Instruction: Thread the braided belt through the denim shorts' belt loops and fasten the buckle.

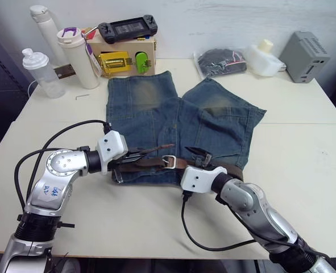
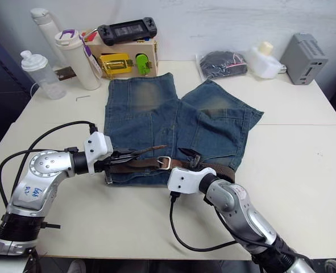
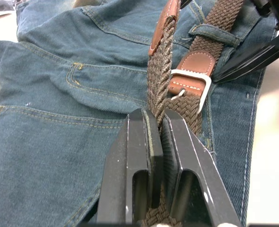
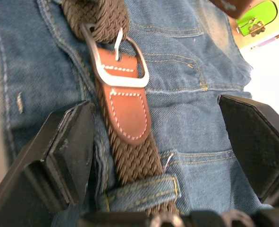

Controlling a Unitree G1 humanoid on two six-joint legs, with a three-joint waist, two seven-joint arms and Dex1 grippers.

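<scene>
Lying flat on the table (image 1: 304, 170), the denim shorts (image 1: 179, 122) carry the braided belt (image 3: 164, 75) along the waistband — the left gripper (image 3: 157, 142) is clamped on its free end, the right gripper (image 4: 153, 142) spread wide around the strap just short of the buckle (image 4: 115, 64).

Both arms reach inward over the table — the left gripper (image 1: 138, 154) has its fingers (image 3: 139, 156) pinched together on the belt (image 3: 159, 90), the right gripper (image 4: 163, 142) spread wide.
</scene>
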